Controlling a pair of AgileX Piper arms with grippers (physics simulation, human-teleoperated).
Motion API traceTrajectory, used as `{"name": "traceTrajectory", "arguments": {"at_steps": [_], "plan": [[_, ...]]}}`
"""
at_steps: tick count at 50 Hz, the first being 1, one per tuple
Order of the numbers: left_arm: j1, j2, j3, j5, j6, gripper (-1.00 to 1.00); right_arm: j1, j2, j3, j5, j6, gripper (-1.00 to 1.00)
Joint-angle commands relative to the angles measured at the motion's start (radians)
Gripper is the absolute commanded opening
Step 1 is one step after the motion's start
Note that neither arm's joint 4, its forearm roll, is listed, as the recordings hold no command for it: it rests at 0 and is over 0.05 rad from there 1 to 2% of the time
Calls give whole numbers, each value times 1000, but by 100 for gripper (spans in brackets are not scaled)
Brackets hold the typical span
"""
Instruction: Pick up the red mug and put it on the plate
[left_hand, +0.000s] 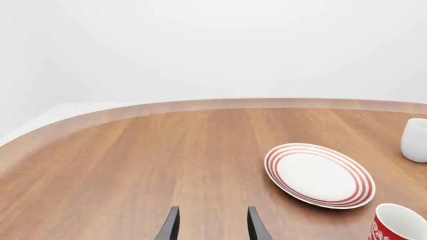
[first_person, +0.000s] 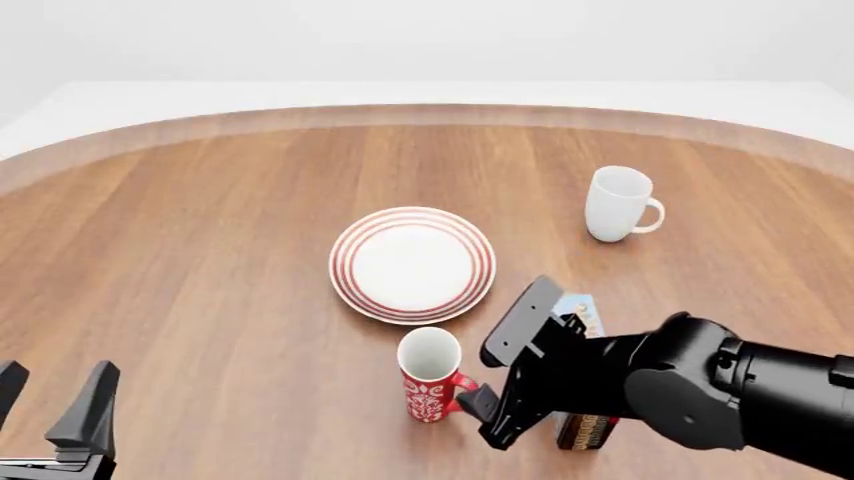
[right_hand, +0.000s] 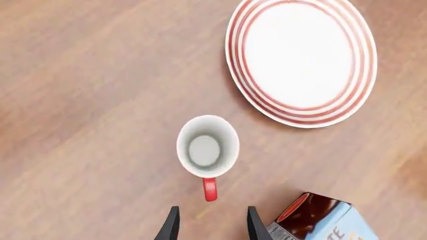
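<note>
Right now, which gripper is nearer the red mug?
Right. The right gripper is open just beside the red mug, on its handle side, not touching. The left gripper is open far off at the table's near left edge.

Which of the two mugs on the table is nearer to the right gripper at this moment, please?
The red mug, patterned in white, stands just ahead of the right gripper, its handle pointing at the fingers. The plain white mug stands farther off, beyond the plate.

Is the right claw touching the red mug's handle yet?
Apart. In the right wrist view, bare wood shows between the right claw fingertips and the handle of the red mug; the claw is open, lined up behind the handle.
</note>
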Motion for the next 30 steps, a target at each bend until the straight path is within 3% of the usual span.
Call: {"name": "traceTrajectory", "arguments": {"at_steps": [1, 30], "plan": [[0, 0, 0, 0, 0, 100, 11, 46, 6, -38, 12, 100], [0, 0, 0, 0, 0, 100, -1, 150, 27, -134, 43, 100]]}}
